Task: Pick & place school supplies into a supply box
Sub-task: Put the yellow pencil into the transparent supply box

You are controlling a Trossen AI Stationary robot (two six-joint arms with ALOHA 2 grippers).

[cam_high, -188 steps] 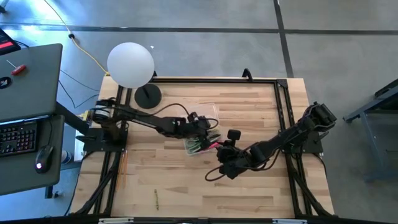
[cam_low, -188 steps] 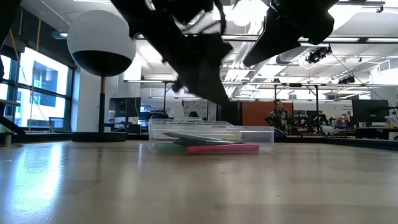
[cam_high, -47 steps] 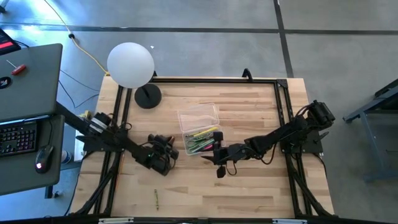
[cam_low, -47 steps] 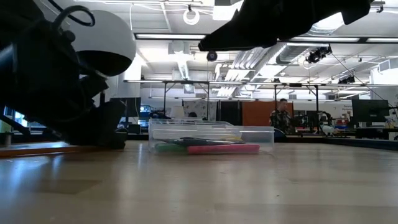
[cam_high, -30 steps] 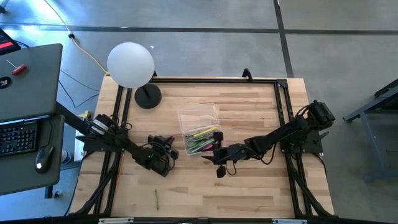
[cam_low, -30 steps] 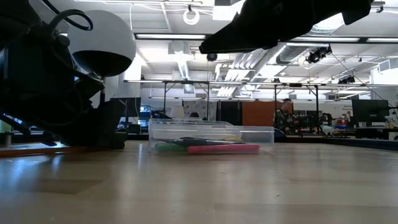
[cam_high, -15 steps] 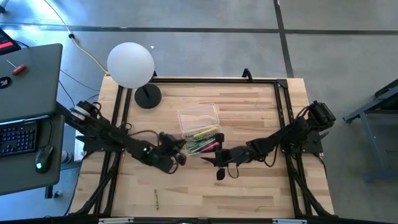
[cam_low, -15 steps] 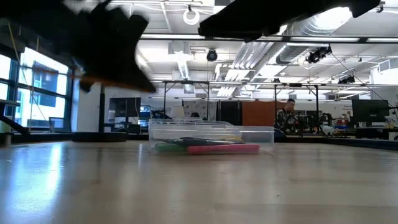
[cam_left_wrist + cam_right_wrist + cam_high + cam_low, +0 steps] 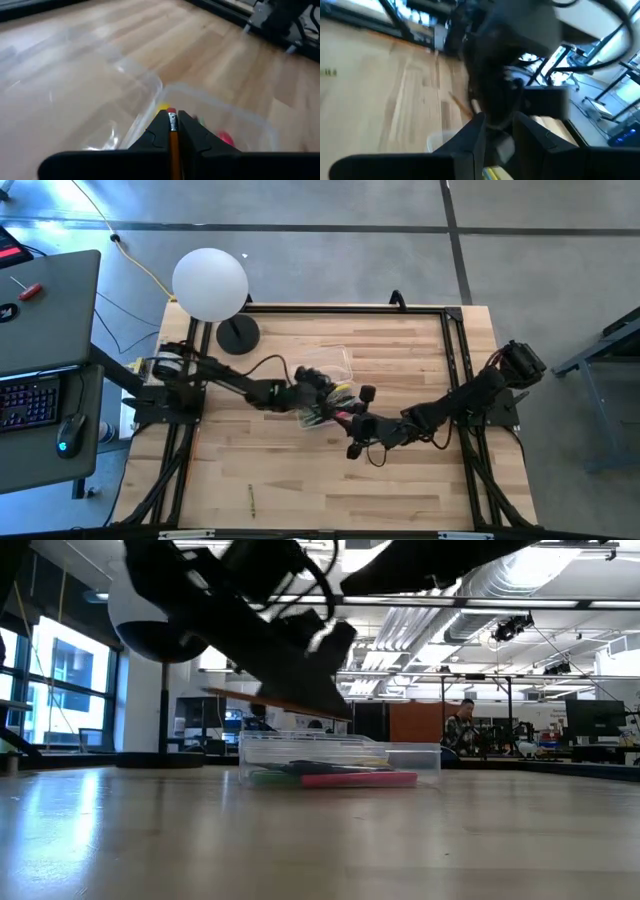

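Note:
The supply box (image 9: 325,363) is a clear case lying open at the table's middle, with pens and yellow-green pieces (image 9: 322,418) inside; the low view shows a pink pen (image 9: 360,779) in it. My left gripper (image 9: 333,390) hovers over the box, shut on an orange-wood pencil (image 9: 270,703). My right gripper (image 9: 347,420) stands open just right of the box, above the table, fingers (image 9: 476,134) apart and pointing at the left hand. My left gripper pinches the pencil between its two fingers just behind the eraser end (image 9: 172,119), which pokes out past the fingertips. The pencil lies along the fingers and its shaft (image 9: 240,698) runs back under the hand. It slants slightly down, lifted clear above the box (image 9: 340,753).
A white globe lamp (image 9: 210,283) on a black base (image 9: 238,335) stands at the far left corner. A small thin stick (image 9: 251,500) lies near the front edge, left of middle. A black frame (image 9: 455,360) rims the table. Bare wood spreads in front of the box.
My left gripper has risen from the table's near left and swung toward the right and far side, over the box, turning as it went, with the pencil carried along off the table. My right gripper has turned a little beside the box.

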